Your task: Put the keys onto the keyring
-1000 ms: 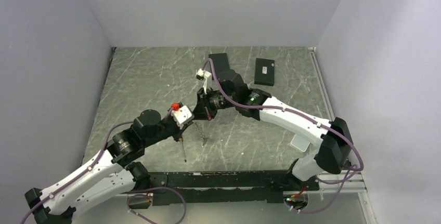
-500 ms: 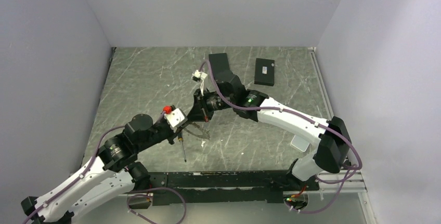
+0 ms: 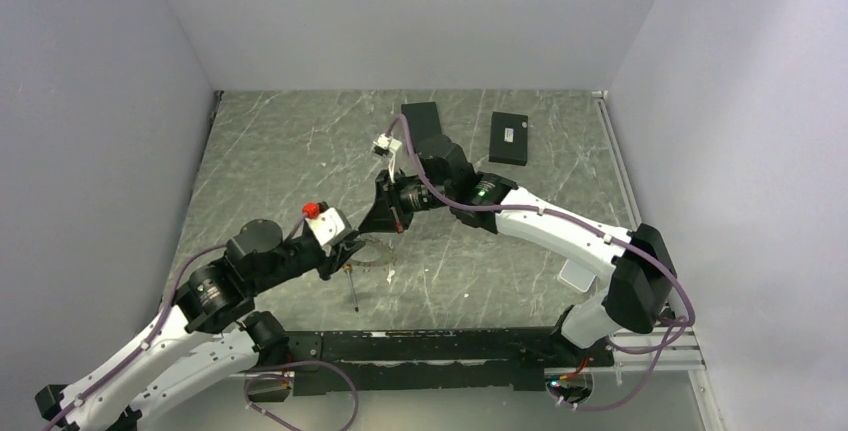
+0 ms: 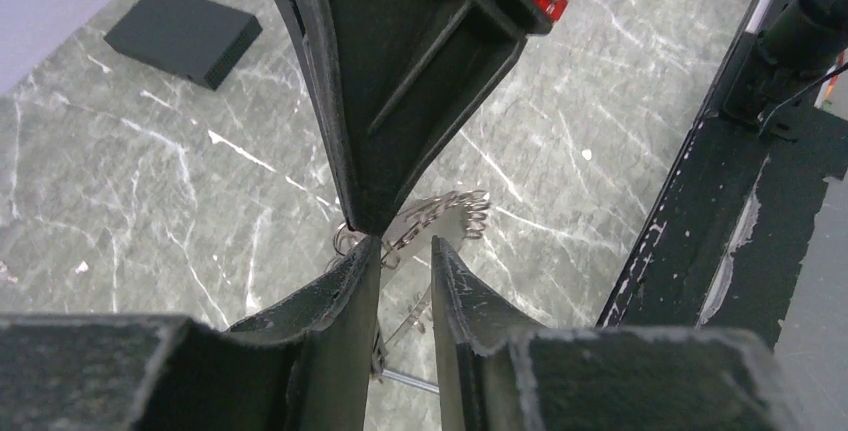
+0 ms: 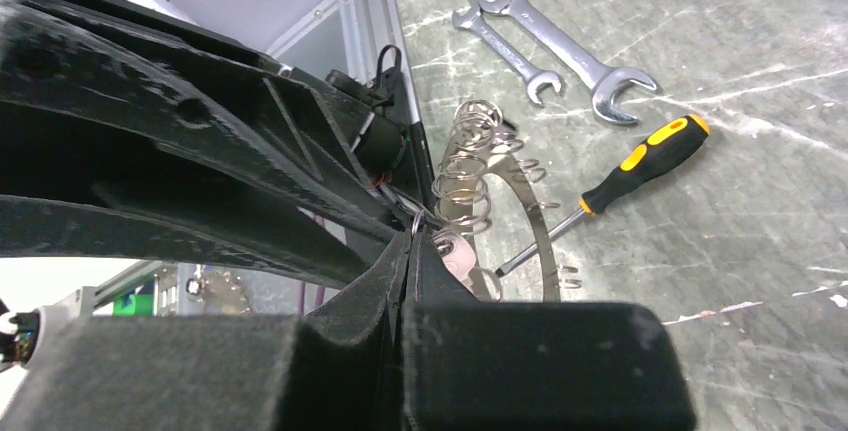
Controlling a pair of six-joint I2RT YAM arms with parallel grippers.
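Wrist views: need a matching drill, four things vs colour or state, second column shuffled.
Things:
1. wrenches
2. screwdriver
3. right claw
4. left claw

Colour or state:
A. open, fingers apart
B. silver, lying side by side on the table
C. shut on the keyring
D. yellow and black handle

Pairs: 1-B, 2-D, 3-C, 4-A
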